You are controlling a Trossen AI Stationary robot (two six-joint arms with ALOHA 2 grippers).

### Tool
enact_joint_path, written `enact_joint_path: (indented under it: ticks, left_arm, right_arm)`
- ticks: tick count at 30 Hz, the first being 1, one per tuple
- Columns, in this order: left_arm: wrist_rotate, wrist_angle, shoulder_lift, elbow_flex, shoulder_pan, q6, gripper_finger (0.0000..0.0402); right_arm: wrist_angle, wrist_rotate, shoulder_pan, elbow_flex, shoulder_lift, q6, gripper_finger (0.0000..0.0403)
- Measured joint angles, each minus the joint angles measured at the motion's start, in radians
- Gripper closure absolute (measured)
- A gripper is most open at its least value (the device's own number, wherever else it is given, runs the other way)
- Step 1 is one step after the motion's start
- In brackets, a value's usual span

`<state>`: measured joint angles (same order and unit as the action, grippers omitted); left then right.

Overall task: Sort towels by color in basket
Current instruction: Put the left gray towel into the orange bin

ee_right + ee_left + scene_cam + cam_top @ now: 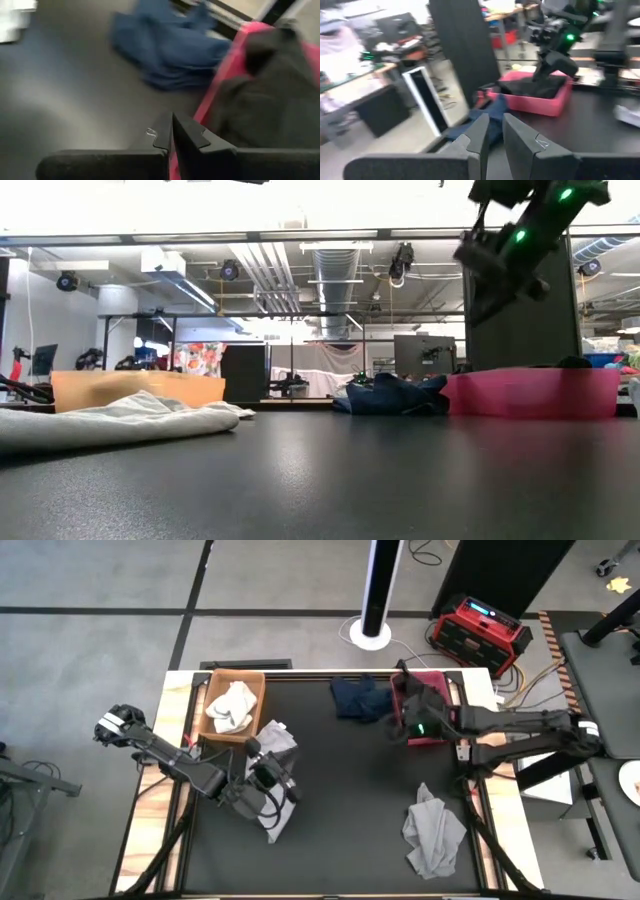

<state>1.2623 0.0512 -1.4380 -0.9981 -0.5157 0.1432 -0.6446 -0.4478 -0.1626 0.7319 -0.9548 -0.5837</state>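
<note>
- Fingers of the left gripper (268, 778) stand nearly together with only a thin gap, as the left wrist view shows (492, 135); whether they pinch the grey towel (277, 740) that lies crumpled right at them, I cannot tell.
- Just beyond those fingers, toward the desk's far edge, an orange basket (252, 680) with stiff straight walls already holds a white towel (230, 705), soft and bunched.
- Between the two sets of fingers, at the far edge of the black, smooth desk (350, 800), a navy towel (358, 697) lies in a loose heap, still outside any basket.
- Fingers of the right gripper (398, 722) are pressed together and hold nothing, hanging over the near rim of the pink basket (445, 690); a black towel (260, 100) sits inside it, thick and folded over.
- Well away from the right fingers, toward the desk's near edge, a second grey towel (433, 832) lies rumpled and unsorted.
- My reading: white and black are sorted; the navy and both grey pieces remain.
</note>
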Motion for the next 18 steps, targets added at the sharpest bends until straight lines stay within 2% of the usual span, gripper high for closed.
enact_joint_path:
  ticks: [4,8,14,18]
  left_arm:
    - [-0.118,0.0,0.0,0.0,-0.005,0.048,0.0364]
    - [-0.193,0.0,0.0,0.0,-0.005,0.13,0.0364]
    - [-0.304,-0.002,0.0,-0.004,-0.015,0.192,0.0364]
    - [-0.312,0.001,-0.005,-0.012,-0.026,0.228,0.0364]
  right_arm:
    - [0.051,-0.054,0.155,-0.001,-0.014,-0.008,0.0394]
    - [0.118,-0.085,0.265,-0.001,-0.05,-0.008,0.0394]
    - [0.134,-0.139,0.355,-0.001,-0.086,-0.027,0.0394]
    - [0.134,-0.14,0.387,-0.001,-0.097,-0.027,0.0394]
